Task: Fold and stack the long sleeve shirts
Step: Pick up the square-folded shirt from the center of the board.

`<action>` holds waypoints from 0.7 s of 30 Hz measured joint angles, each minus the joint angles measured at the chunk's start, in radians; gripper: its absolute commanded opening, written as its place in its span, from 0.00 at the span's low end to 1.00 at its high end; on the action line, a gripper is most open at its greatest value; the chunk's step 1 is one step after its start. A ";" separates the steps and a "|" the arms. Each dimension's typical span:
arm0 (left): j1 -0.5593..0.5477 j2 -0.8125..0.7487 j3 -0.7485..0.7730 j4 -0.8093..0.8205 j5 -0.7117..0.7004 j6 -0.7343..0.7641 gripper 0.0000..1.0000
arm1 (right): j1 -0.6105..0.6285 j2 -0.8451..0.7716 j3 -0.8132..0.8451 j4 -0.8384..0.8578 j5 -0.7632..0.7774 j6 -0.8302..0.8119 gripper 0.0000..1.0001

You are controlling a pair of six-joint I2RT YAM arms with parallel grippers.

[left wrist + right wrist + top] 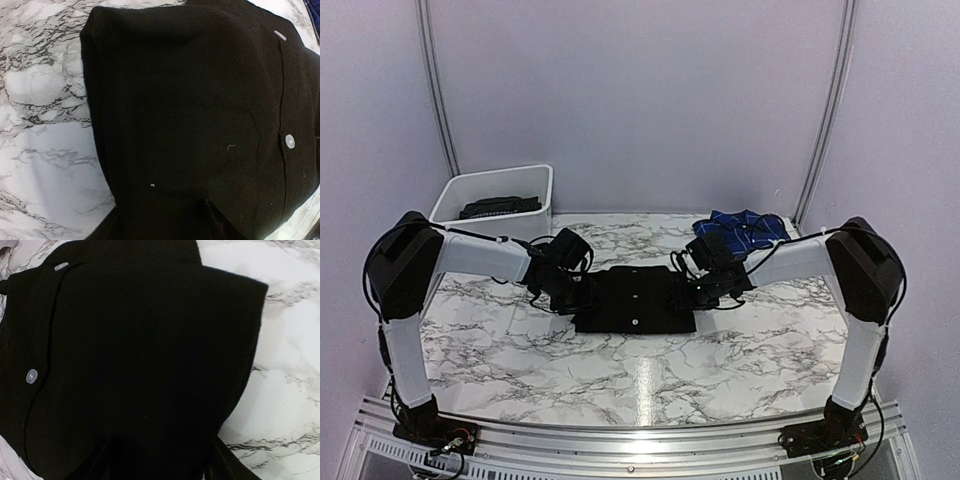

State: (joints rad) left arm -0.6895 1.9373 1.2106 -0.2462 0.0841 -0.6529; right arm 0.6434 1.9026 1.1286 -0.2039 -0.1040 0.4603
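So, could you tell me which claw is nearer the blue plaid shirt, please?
Right. The right claw is at the right edge of the black shirt, close to the blue plaid shirt; the left claw is at the opposite edge.

Blk shirt (635, 298) plain, pale btns (289, 141) — plaid shirt (748, 228) dk blue w/ thin wht lines. Bin (546, 195) wht; table (620, 385) wht marble, grey veins. My arms (480, 255) wht/blk.

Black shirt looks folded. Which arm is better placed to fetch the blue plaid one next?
Right, probably. The blue plaid shirt lies bunched at the back right of the table, just behind the right tool; the left tool sits across the black shirt, farther away.
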 measured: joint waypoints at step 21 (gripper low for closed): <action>-0.086 0.029 0.193 0.047 -0.113 -0.043 0.00 | 0.027 0.085 0.301 -0.218 0.291 -0.102 0.00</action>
State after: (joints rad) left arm -0.7753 1.9667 1.4040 -0.1989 -0.0288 -0.6964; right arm 0.6704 1.9877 1.4296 -0.4217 0.1871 0.3580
